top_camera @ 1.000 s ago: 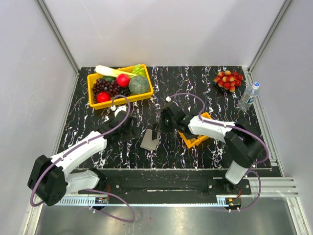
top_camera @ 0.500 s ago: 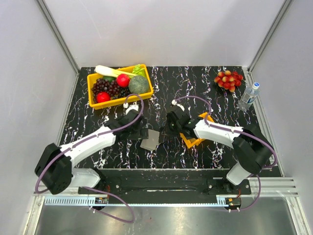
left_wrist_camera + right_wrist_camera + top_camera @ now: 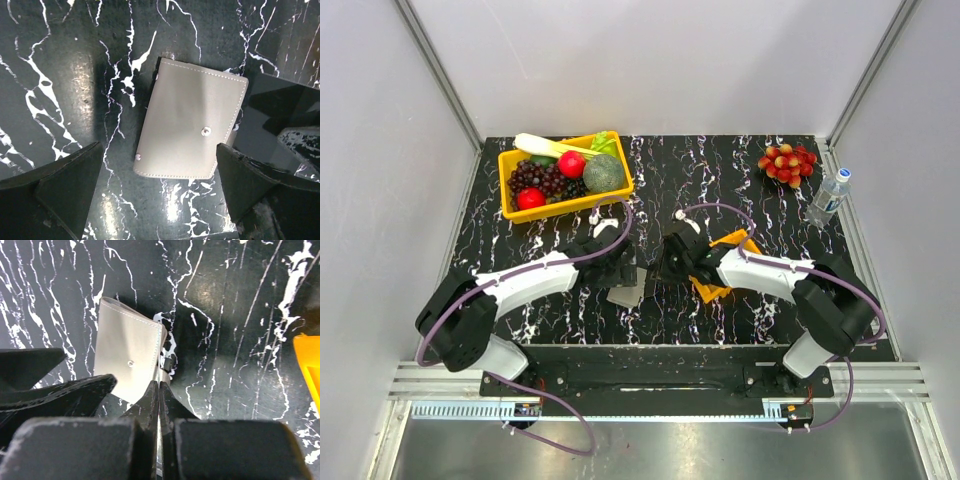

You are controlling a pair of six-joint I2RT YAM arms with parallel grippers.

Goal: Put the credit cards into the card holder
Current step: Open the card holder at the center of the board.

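Note:
The card holder (image 3: 192, 125) lies shut and flat on the black marble table, taupe side up, two snap studs showing. My left gripper (image 3: 160, 200) hovers open over its near edge, one finger on each side and neither touching it. My right gripper (image 3: 159, 385) is shut on a thin credit card (image 3: 159, 375), seen edge-on as a silvery line between the fingers. The card's tip meets the right edge of the card holder (image 3: 127, 357). From above, both grippers, left (image 3: 620, 268) and right (image 3: 660, 270), crowd the card holder (image 3: 626, 293).
The small orange tray (image 3: 710, 291) sits just right of the right gripper, mostly under that arm. A yellow bin of fruit and vegetables (image 3: 512, 207) stands at the back left. Red fruit (image 3: 787, 162) and a water bottle (image 3: 828, 197) are at the back right.
My left arm has swung right and forward until its open gripper is over the card holder. The right gripper has come down to the holder's right edge, still shut.

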